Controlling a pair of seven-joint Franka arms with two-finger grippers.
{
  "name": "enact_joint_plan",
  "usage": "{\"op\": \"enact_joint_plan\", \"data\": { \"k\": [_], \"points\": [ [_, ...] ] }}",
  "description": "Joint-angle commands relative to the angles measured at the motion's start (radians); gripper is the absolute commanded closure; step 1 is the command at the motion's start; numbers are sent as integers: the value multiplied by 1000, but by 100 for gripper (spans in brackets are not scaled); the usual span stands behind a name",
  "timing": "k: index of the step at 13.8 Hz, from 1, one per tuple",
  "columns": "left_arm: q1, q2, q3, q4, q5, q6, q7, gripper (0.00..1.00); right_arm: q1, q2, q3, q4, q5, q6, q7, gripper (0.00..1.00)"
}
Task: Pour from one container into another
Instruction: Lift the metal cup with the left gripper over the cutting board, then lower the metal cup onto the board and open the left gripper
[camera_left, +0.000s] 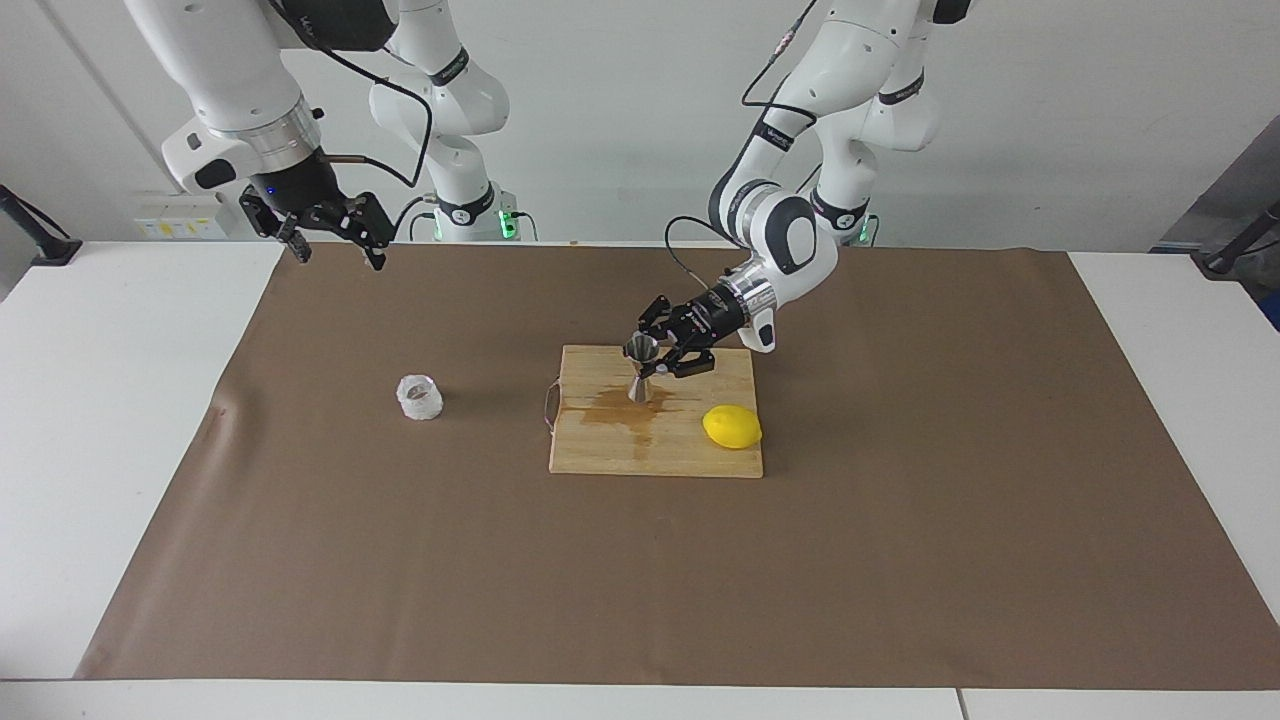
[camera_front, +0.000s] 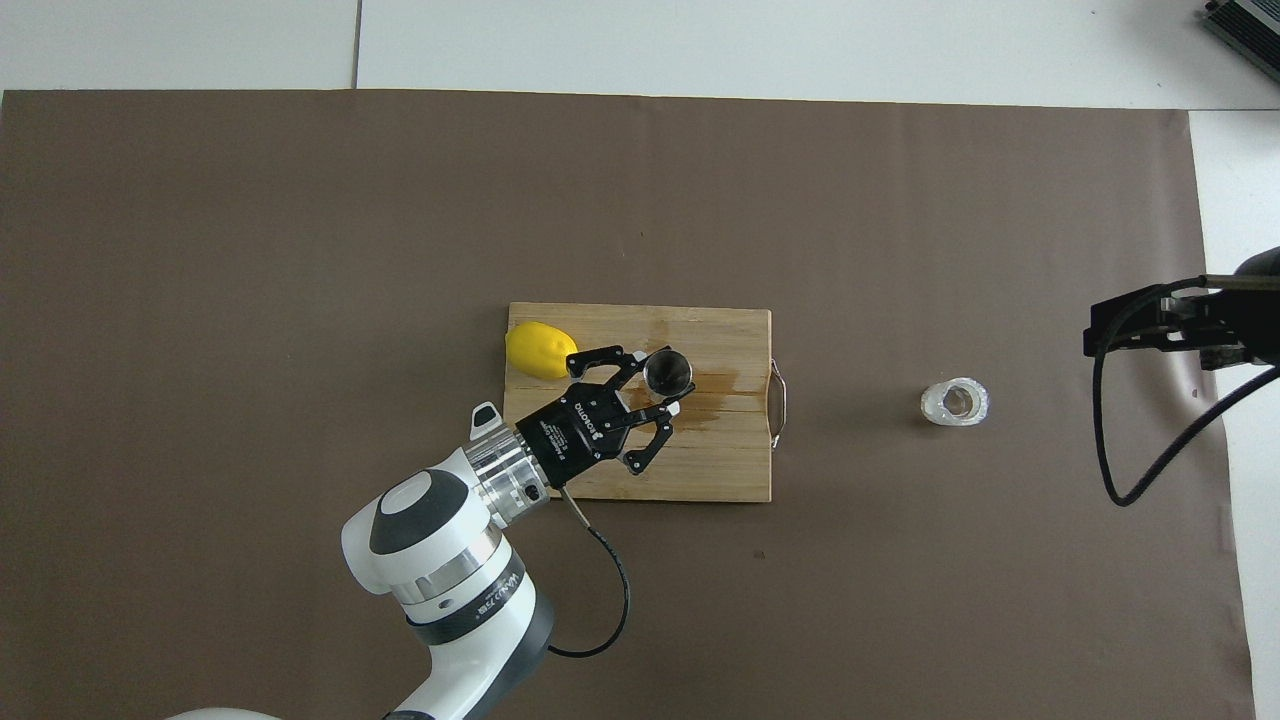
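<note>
The steel hourglass jigger (camera_left: 641, 368) (camera_front: 667, 370) stands upright over the stained middle of the wooden cutting board (camera_left: 620, 452) (camera_front: 720, 470). My left gripper (camera_left: 654, 367) (camera_front: 657, 385) is shut on its narrow waist. I cannot tell whether its foot touches the board. The small whitish textured cup (camera_left: 419, 397) (camera_front: 955, 402) stands alone on the brown mat toward the right arm's end. My right gripper (camera_left: 338, 250) (camera_front: 1110, 335) waits open in the air over the mat's edge at that end, holding nothing.
A yellow lemon (camera_left: 731, 427) (camera_front: 540, 350) lies on the board's corner toward the left arm's end, farther from the robots than the jigger. The board has a wire handle (camera_left: 549, 405) on the side facing the cup.
</note>
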Motion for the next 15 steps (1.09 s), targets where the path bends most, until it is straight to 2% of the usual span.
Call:
{"op": "enact_joint_plan", "data": {
  "k": [1,15],
  "points": [
    [-16,18,-8,3,-71,7,51,100,-11,-1,6,-1,1,2,-12,0],
    [-26,75,-16,4,-95,-6,89,100,-11,-1,6,-1,1,2,-12,0]
  ]
}}
